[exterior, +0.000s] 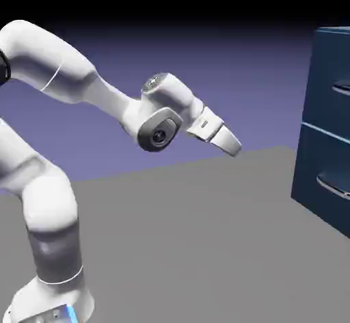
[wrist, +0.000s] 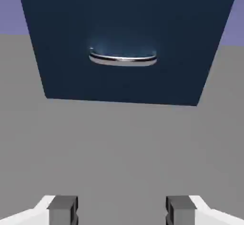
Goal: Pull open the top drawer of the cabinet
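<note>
No text, label, brand, number or sign can be read in either view. Nothing shown carries legible writing.

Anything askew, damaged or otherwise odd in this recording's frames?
Nothing stands out. The cabinet stands upright, its top drawer and lower drawer look closed, both handles appear intact, and the gripper is open with nothing between its fingertips.

A simulated, rendered scene rather than a furnished room: a plain blue-violet backdrop (exterior: 205, 76) fades to black at the top of the exterior view, above a flat, uniform grey surface (exterior: 184, 246). A smooth white robot arm (exterior: 51, 205) and a dark navy-blue cabinet (exterior: 321, 171) with silver handles stand there.
</note>
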